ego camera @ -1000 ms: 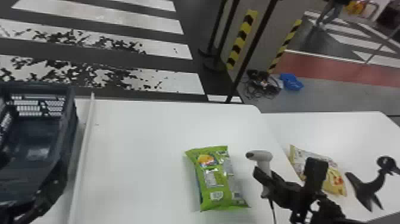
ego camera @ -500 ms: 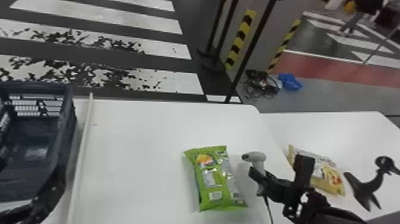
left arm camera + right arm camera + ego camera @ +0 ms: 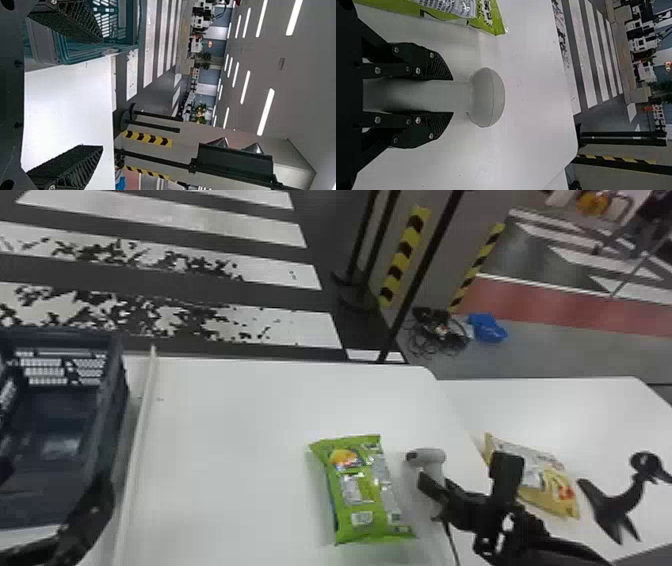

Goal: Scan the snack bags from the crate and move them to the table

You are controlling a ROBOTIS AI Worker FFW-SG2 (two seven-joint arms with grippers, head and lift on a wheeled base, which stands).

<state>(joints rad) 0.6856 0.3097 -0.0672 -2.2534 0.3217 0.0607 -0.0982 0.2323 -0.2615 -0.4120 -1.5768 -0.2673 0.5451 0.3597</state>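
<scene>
Right gripper (image 3: 434,488): pinching the upright handle of a pale grey handheld scanner (image 3: 430,457), fingers on both sides, scanner head past the fingertips. Held by the main table's right edge, dark cable hanging off the handle.

Left gripper (image 3: 92,510): at the near right corner of a dark blue plastic crate (image 3: 114,420) with slotted walls. Fingers spread wide.

Task bag: shiny green snack bag (image 3: 362,495), lying flat on the white main table (image 3: 240,415), near its right edge, short of the rounded far right corner. Just beside the scanner, not touching.

Crate sits at the table's left side. Long white rail (image 3: 137,455) next to it, running from the far edge toward the near side.

Second white table (image 3: 590,405) at right: yellow snack bag (image 3: 545,480) by its left edge, black fork-footed stand (image 3: 617,502) to the right of that.
</scene>
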